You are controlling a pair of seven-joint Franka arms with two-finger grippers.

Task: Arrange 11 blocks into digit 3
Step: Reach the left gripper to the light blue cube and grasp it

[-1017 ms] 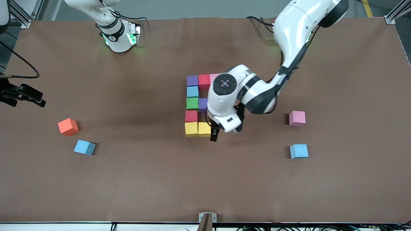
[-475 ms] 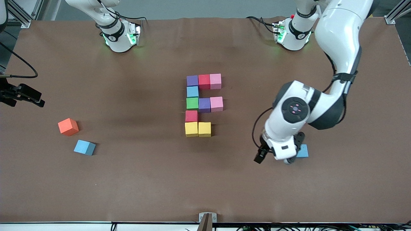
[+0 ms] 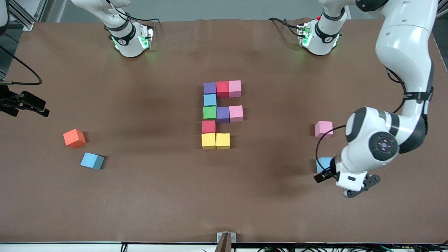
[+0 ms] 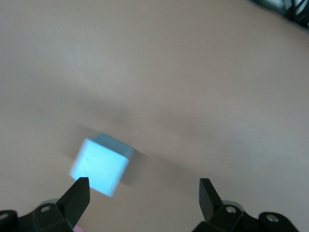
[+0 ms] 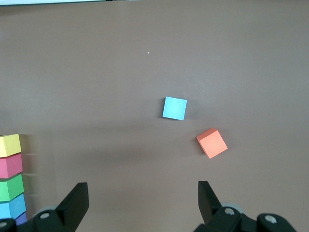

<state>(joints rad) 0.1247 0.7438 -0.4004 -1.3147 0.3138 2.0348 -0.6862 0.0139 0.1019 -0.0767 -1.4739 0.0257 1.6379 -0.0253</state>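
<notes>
The left gripper [image 4: 140,191] hangs over the table [image 3: 168,196] toward the left arm's end, its two dark fingers [image 4: 77,193] spread wide with nothing between them; one light blue cube [image 4: 100,164] lies on the cloth just under it, off to the side of one fingertip. From the front camera that same cube [image 3: 323,163] peeks out beside the white wrist, and a loose pink cube [image 3: 323,128] sits near it, farther from the camera. The right gripper [image 5: 140,193] waits at the right arm's end of the table, also wide and empty, looking down on one more light blue cube [image 5: 174,108] and the single orange cube [image 5: 212,143], which lie near each other but apart, the orange one turned askew. Mid-table stands the unfinished digit [image 3: 220,114], ten touching matte cubes with flat faces and sharp edges: two purple, two red, two pink, two yellow, one light blue, one green. Its long axis runs from the robots' bases toward the front camera: a spine of five cubes, with the bars pointing toward the left arm's end. The bar farthest from the camera and the middle bar are three cubes wide; the nearest bar, of the two yellow cubes, is only two wide. The table is covered in plain brown cloth.
</notes>
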